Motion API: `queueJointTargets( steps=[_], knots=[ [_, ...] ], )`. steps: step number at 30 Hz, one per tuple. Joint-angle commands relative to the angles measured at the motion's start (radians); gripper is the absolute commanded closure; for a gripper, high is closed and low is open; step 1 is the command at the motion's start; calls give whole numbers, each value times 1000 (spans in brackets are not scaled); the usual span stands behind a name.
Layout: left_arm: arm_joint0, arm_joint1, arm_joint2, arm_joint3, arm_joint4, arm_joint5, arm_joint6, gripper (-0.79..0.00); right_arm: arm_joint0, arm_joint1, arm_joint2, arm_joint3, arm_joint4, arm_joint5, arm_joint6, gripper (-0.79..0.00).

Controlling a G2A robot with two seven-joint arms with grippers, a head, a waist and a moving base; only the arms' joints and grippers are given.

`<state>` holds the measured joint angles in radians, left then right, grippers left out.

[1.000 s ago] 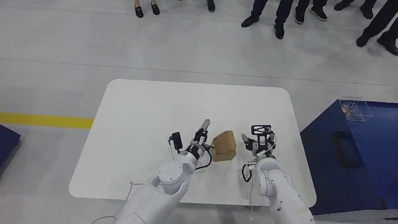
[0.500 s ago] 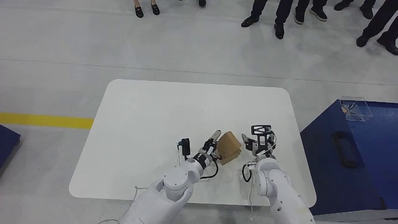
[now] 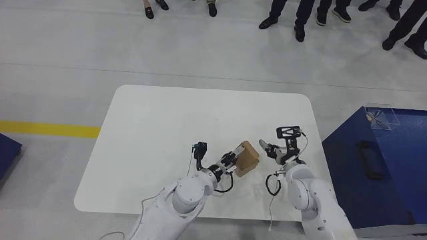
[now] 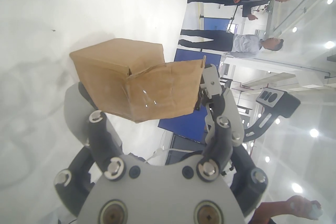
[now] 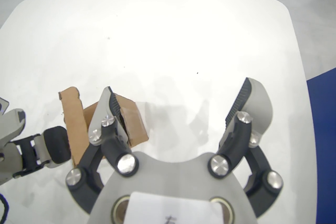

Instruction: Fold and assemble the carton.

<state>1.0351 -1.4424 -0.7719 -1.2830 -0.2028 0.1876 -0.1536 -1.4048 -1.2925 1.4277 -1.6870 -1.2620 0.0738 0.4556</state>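
A small brown carton (image 3: pixel 247 157) stands near the table's front edge, right of centre, with one flap (image 4: pixel 168 86) sticking out sideways. My left gripper (image 3: pixel 231 160) is at the carton's left side, open wide, and the carton (image 4: pixel 118 78) sits between its fingers. One fingertip (image 4: pixel 210 80) is at the flap's edge; the other finger (image 4: pixel 73 101) is partly hidden behind the box. My right gripper (image 3: pixel 278 145) hangs open and empty just right of the carton (image 5: pixel 131 120). In the right wrist view that gripper (image 5: pixel 178 99) is above bare table, with a left-arm finger (image 5: pixel 56 142) against the flap (image 5: pixel 72 114).
The white table (image 3: pixel 167 140) has free room to the left and at the back. A blue unit (image 3: pixel 373 167) with a clear container (image 3: pixel 381 115) stands past the table's right edge. Several people stand on the floor beyond the far side.
My left gripper has moved right, up to the carton, and now spans it. The carton has turned and shifted slightly right. The right gripper has risen a little.
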Motion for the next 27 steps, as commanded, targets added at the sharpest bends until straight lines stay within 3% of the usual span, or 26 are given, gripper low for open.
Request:
queueJointTargets(
  steps=[1,2,4,5,9,14,20,27],
  knots=[
    [3,0,-2,0,14,26,-17,-600,-6,2,-9,7,-32,-23,-4,-785],
    [3,-1,-1,2,16,36,-19,-563,-6,2,-15,13,-38,-36,-5,-785],
    [0,-5,3,13,24,58,-16,-573,-3,3,-26,26,-55,-50,-13,-785],
    [-3,-7,4,18,22,62,-14,-486,-3,2,-32,34,-62,-54,-19,-785],
    [-7,-17,7,34,18,60,-3,-496,7,2,-36,56,-58,-62,-27,-785],
    [-13,-28,12,49,25,71,11,-397,35,0,-19,102,-48,-11,-33,-785],
    [-14,-39,19,56,35,82,20,-391,54,-1,-5,134,24,-53,-22,-785],
    [-1,-47,14,58,41,67,22,-372,30,3,-25,121,-9,-111,-34,-785]
  ],
)
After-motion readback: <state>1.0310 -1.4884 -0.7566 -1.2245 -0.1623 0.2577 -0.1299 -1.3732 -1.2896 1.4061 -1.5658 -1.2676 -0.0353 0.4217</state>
